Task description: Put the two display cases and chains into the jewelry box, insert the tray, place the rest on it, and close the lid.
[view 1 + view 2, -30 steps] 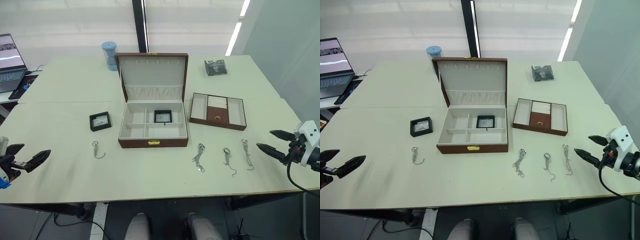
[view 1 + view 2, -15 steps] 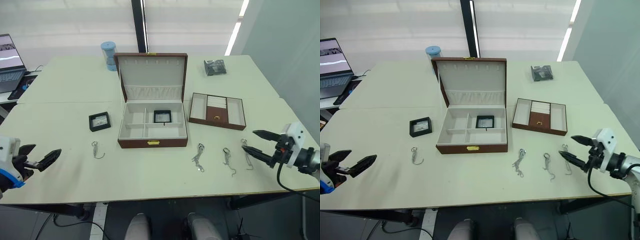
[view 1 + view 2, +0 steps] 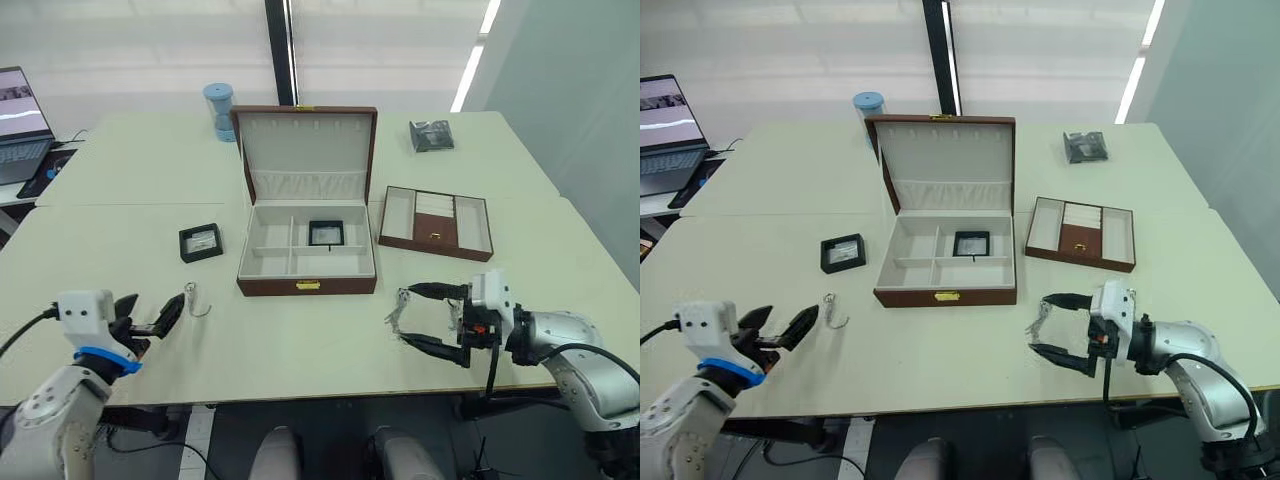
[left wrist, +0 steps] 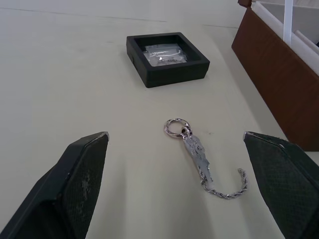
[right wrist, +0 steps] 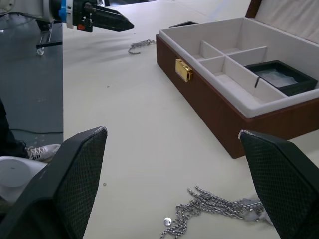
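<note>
Your jewelry box (image 3: 306,262) sits mid-desk (image 3: 300,345) with its lid (image 3: 305,148) standing upright. One display case (image 3: 326,233) already lies in the box's back right compartment; the other display case (image 3: 200,242) rests on the desk to the left of the box. The tray (image 3: 436,222) lies on the desk just right of the box, apart from it.

Your left pincer (image 3: 160,318) is open and low over the desk, its fingers pointing at a chain (image 4: 202,164) that lies ahead of them, between the pincer and the loose case. Your right pincer (image 3: 428,318) is open too, its two fingers straddling a second chain (image 5: 214,209) that lies bunched on the desk in front of the box's right corner. Neither pincer grips anything.
</note>
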Robot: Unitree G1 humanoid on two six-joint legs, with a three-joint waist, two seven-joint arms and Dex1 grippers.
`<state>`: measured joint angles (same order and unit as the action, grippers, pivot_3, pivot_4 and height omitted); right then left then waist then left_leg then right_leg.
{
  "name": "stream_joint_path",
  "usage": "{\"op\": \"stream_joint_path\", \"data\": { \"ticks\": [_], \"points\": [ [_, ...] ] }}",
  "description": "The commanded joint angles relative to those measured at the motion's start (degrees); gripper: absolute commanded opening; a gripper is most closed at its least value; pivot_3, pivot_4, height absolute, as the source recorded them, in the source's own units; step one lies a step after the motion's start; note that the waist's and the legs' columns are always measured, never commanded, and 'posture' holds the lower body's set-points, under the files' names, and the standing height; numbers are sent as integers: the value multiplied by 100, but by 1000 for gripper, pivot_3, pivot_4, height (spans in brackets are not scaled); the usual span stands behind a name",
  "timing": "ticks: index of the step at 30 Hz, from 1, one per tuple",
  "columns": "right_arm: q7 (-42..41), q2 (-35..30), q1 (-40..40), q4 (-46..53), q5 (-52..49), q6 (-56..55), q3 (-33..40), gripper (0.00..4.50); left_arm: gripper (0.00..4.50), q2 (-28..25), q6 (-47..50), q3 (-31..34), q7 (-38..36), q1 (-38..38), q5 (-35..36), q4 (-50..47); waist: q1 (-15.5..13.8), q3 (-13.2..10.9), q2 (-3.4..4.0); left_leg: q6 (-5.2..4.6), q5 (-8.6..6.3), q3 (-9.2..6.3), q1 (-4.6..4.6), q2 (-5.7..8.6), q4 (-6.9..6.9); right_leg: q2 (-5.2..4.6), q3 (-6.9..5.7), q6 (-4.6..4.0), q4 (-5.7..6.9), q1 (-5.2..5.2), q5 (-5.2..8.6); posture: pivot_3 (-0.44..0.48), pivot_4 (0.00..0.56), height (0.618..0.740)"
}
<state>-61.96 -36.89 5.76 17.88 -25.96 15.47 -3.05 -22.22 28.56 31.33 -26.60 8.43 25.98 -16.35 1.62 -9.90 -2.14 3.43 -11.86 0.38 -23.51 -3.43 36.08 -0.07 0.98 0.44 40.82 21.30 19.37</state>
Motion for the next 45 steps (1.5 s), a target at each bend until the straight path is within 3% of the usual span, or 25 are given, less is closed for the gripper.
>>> {"op": "stream_joint_path", "data": {
  "ticks": [1,12,28,31,44,45],
  "points": [
    [27,66,248,85,52,-82,-111,4500,4471,245,-400,-315,319,-21,-210,-248,4,0,0,0,0,0,0,-1,0,1,0,0,0,0,0,0,150,740],
    [210,110,643,219,18,246,-261,4500,4471,610,-786,-848,1052,-82,-770,103,2,0,-1,0,0,0,0,1,0,5,0,0,-1,-1,0,0,150,740],
    [144,98,386,170,54,134,-294,4500,4471,572,-896,-1132,962,-223,-841,680,-1,2,2,0,0,-1,9,1,-1,6,-2,0,-2,-10,0,0,150,740],
    [142,102,340,147,70,87,-290,4500,3928,552,-897,-1171,967,-268,-876,792,-1,2,2,0,0,-1,9,4,-1,6,-1,0,-3,-11,0,0,150,740],
    [193,127,216,110,91,-27,-304,4500,49,483,-870,-1200,919,-331,-876,955,-14,6,9,0,0,-2,10,11,-2,5,-2,1,-6,-14,0,0,150,740],
    [198,129,196,119,94,-37,-305,4500,18,483,-879,-1193,922,-330,-876,958,-14,6,9,0,0,-2,9,11,-2,4,-1,1,-6,-14,0,0,150,740]
  ]
}}
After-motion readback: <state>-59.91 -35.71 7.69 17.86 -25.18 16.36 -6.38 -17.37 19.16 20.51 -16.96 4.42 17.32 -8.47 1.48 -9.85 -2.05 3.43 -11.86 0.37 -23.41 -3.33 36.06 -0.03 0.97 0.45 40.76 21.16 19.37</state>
